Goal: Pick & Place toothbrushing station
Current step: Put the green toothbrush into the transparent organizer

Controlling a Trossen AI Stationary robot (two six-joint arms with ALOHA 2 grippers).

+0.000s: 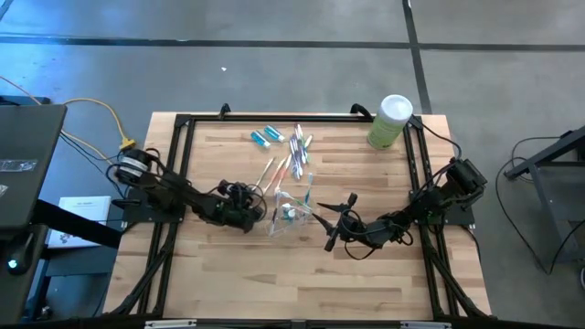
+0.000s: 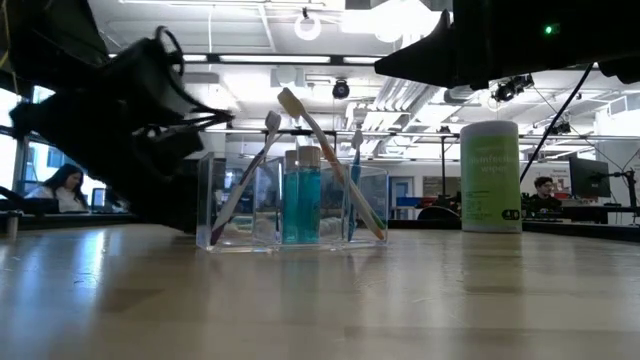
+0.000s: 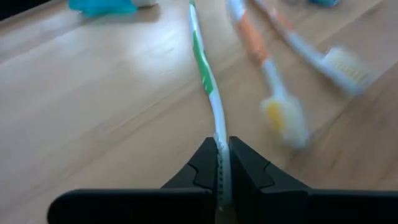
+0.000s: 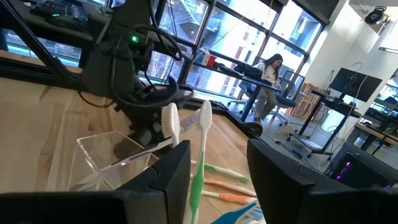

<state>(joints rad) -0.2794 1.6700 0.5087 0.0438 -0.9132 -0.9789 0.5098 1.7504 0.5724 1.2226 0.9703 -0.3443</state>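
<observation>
The left end effector (image 3: 222,163) is pinching the green-and-white toothbrush (image 3: 205,74), which is lying on the bench (image 3: 93,112) beside the clear organiser (image 1: 291,212). The lift should apparently be going straight up, keeping the handle level. The right end effector (image 4: 217,168) is waiting nearby, spread.

Green-white toothbrush (image 3: 205,74); orange-white toothbrush (image 3: 264,68); teal tubes (image 1: 265,136); light-green canister (image 1: 388,123), white lid.
</observation>
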